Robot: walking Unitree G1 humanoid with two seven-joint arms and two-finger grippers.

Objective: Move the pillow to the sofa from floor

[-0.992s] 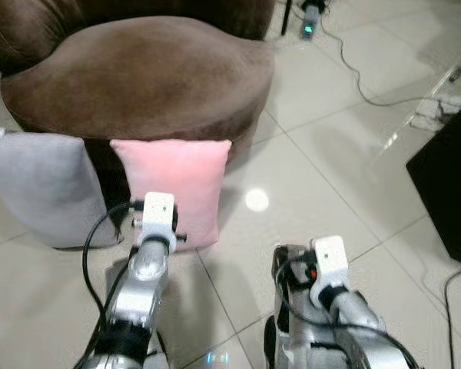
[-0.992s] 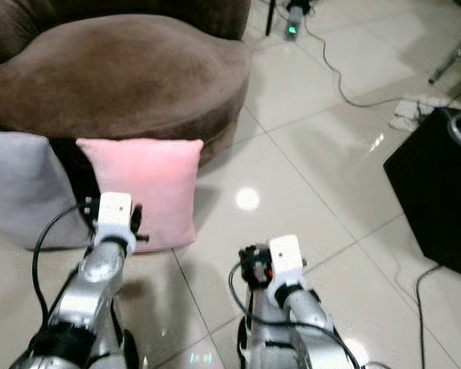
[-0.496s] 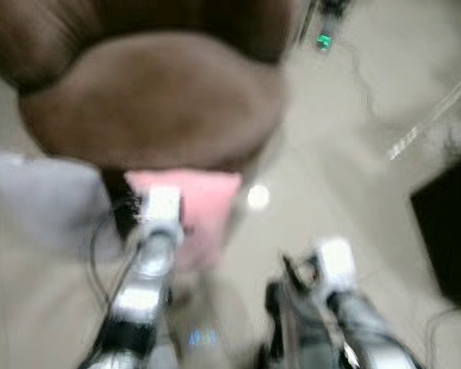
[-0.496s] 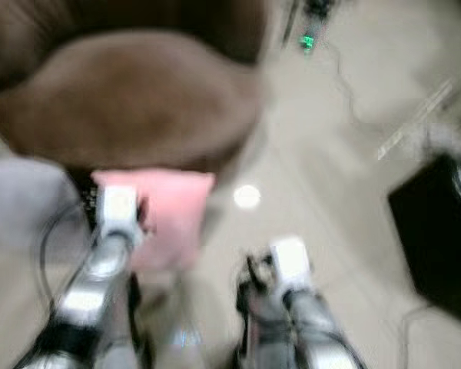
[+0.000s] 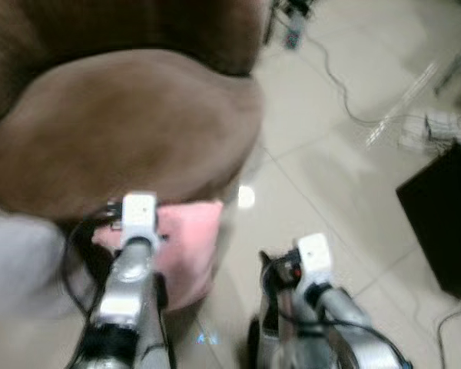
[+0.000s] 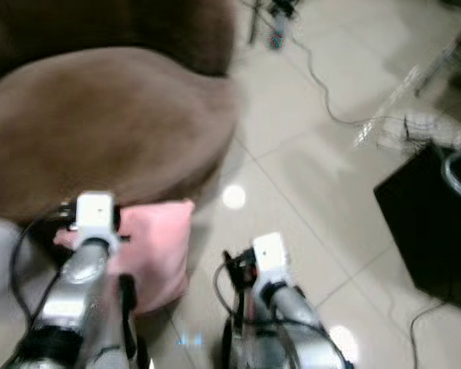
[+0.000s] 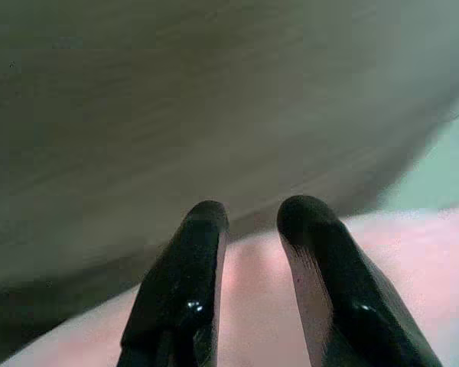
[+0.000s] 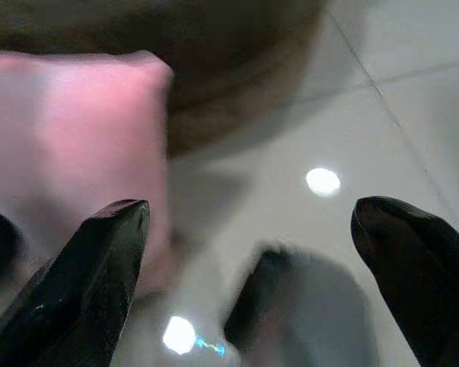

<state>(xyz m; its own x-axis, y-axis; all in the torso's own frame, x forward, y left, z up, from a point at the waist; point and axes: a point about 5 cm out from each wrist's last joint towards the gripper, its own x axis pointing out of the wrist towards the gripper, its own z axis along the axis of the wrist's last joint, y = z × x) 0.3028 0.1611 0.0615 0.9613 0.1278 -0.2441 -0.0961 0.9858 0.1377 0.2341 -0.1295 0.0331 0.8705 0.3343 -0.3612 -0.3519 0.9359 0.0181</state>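
Note:
The pink pillow (image 5: 190, 244) stands on the tiled floor, leaning against the base of the brown sofa (image 5: 131, 123). My left arm (image 5: 137, 216) reaches over the pillow's upper left corner. In the left wrist view the left gripper (image 7: 249, 218) hovers close to the pillow (image 7: 382, 260), its fingers a narrow gap apart with nothing between them and the sofa's side beyond. My right arm (image 5: 313, 257) is held low over the floor to the right of the pillow. The right gripper (image 8: 251, 210) is wide open and empty, with the pillow (image 8: 69, 145) off to one side.
A grey pillow (image 5: 15, 261) leans on the sofa left of the pink one. A black box (image 5: 446, 223) stands on the floor at the right. Cables (image 5: 346, 84) run across the tiles behind it. Bare tiles lie between the sofa and the box.
The whole view has shifted and blurred, so the camera has moved nearer the sofa. My left wrist now lies over the pillow's top left corner instead of its lower edge.

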